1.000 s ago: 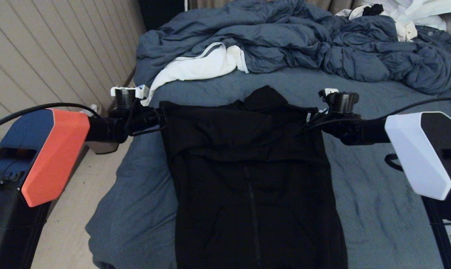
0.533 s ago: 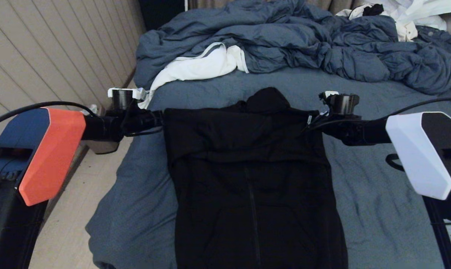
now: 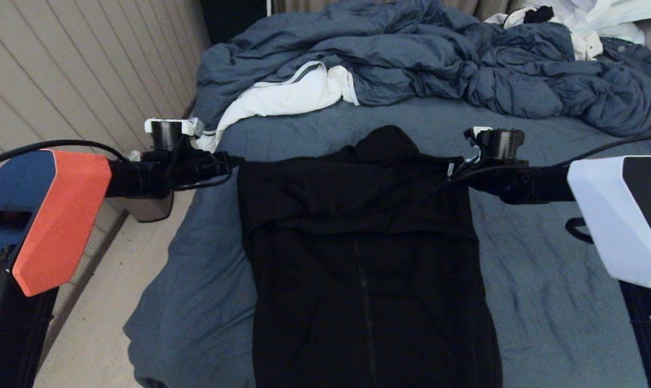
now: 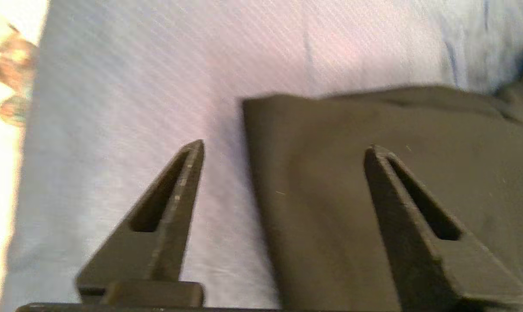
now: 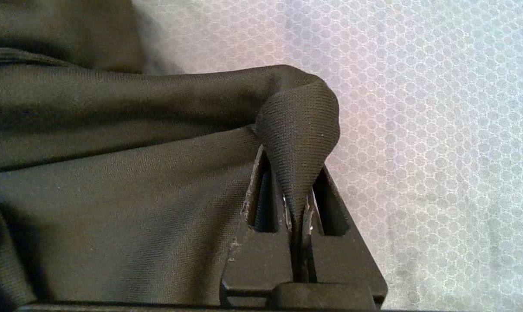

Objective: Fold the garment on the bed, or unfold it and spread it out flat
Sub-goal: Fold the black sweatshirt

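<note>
Between the two grippers, the garment (image 3: 366, 258) lies front-up on the bed (image 3: 546, 280), its upper part already folded down across the chest; further folds look left to do. The left gripper (image 4: 283, 149) hangs with fingers spread, empty, over the garment's far left corner. The right gripper (image 5: 298, 203) is pressed together, pinching a fold at the opposite corner. A second ago the left was closed on the cloth; it has since let go and drawn slightly aside.
</note>
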